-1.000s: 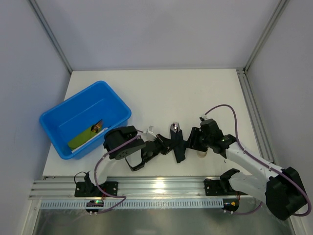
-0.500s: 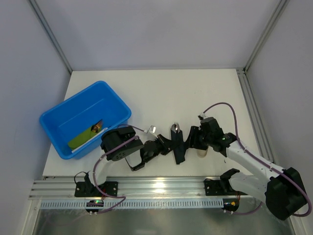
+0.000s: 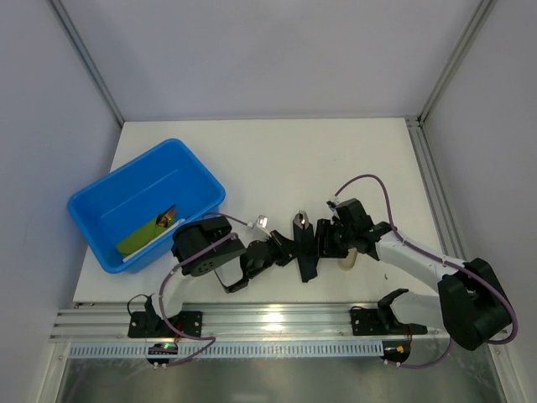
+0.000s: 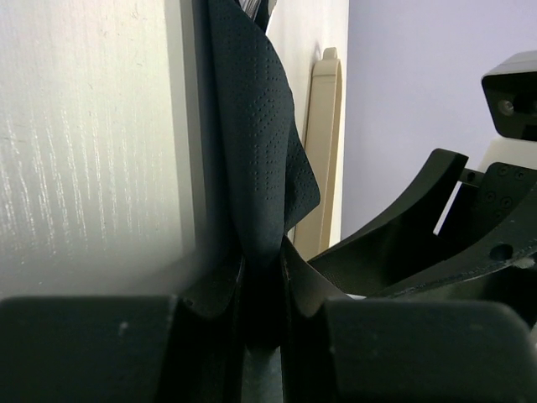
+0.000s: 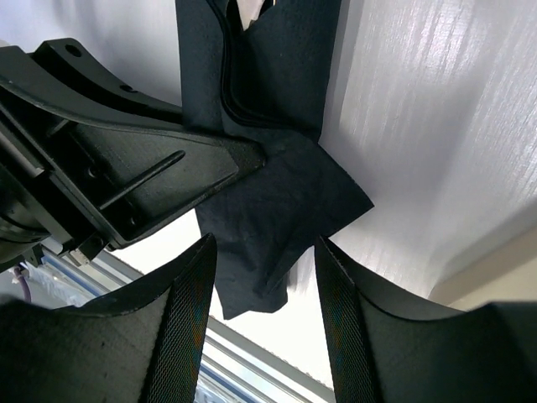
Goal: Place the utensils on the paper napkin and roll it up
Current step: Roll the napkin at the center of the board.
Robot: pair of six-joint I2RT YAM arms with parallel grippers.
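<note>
The black paper napkin (image 3: 307, 257) lies folded around the utensils near the table's front edge. Only the silver utensil tips (image 3: 299, 221) stick out of its far end. My left gripper (image 3: 285, 249) is shut on the napkin's left edge; in the left wrist view the napkin (image 4: 256, 151) is pinched between the fingers at my left gripper (image 4: 262, 285). My right gripper (image 3: 324, 243) is open just right of the napkin. In the right wrist view its open fingers (image 5: 189, 327) straddle the napkin's (image 5: 277, 210) loose near corner without touching it, around my right gripper (image 5: 264, 336).
A thick beige cylinder (image 3: 346, 262) lies just right of the napkin, under the right wrist. A blue tub (image 3: 101, 197) with a green card stands at the left. The metal rail (image 3: 268, 323) runs along the table's front edge.
My right gripper has moved left and closer to the napkin. My left gripper keeps its hold and has shifted only slightly.
</note>
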